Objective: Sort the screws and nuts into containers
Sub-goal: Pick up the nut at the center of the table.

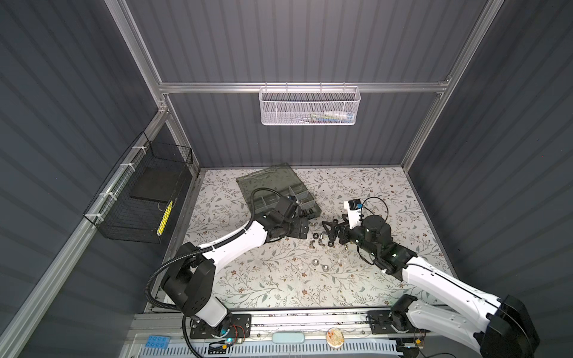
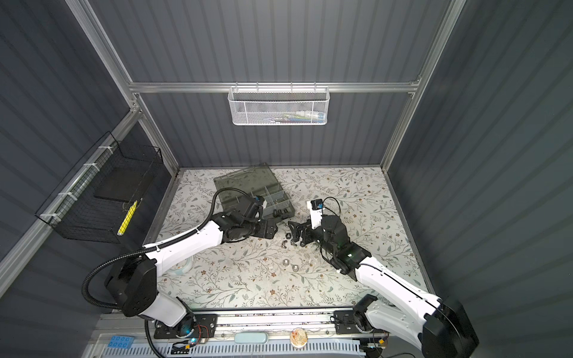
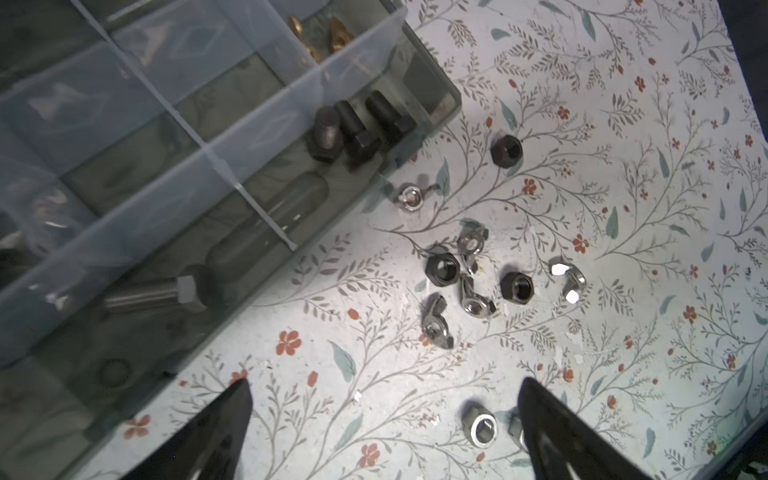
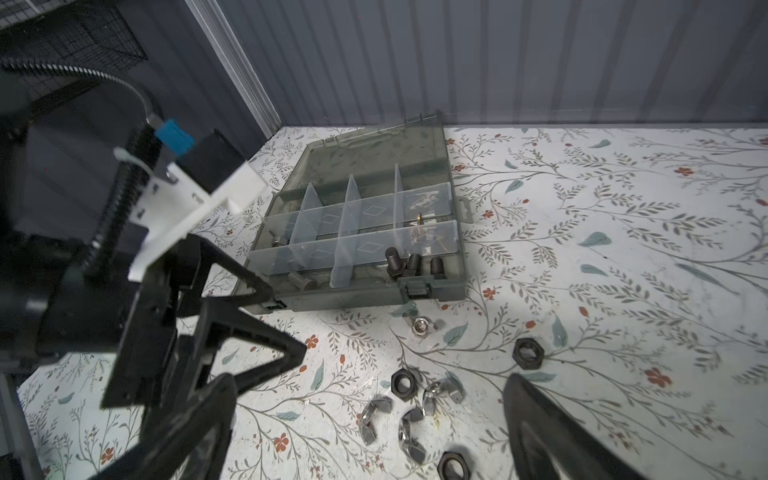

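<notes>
The grey-green organizer case (image 1: 305, 189) lies open on the floral table, and its containers (image 4: 357, 249) have pale dividers. Black screws (image 3: 353, 129) lie in a corner compartment, a silver screw (image 3: 158, 291) in another, and brass pieces (image 3: 316, 37) farther in. Loose nuts (image 3: 461, 282) lie in front of the case: dark hex nuts, wing nuts and two silver hex nuts (image 1: 321, 265). My left gripper (image 3: 384, 384) hovers open and empty by the case's corner (image 1: 305, 229). My right gripper (image 4: 370, 380) stands open over the cluster of nuts (image 1: 325, 234) and holds nothing.
The case's smoky lid (image 1: 266, 179) lies folded back toward the rear wall. A black wire basket (image 1: 145, 198) hangs on the left wall and a white mesh basket (image 1: 310, 107) on the back rail. Both arms meet near the table's middle.
</notes>
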Controlling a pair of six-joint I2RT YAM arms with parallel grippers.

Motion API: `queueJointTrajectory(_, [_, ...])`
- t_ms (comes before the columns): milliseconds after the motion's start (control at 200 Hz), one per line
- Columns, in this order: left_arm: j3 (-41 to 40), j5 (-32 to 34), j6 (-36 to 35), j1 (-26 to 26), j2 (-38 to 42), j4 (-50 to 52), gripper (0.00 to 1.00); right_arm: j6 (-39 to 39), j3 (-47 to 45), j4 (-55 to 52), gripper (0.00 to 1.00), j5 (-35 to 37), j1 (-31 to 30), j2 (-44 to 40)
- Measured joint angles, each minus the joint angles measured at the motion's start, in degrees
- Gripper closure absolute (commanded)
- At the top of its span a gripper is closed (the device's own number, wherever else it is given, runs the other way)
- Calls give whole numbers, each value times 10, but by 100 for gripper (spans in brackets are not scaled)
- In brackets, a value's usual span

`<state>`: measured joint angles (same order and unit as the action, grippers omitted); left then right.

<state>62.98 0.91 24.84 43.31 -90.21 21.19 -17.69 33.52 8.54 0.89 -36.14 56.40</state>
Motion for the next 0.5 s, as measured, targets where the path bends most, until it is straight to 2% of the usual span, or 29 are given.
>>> queueJointTrajectory(275, [-4,-8,26,75,-88,-52,1,-24,-11,-127,1,58,0,-93])
queueJointTrajectory(500, [-5,-4,35,118,-122,-62,15,-38,-39,-182,1,86,14,-149])
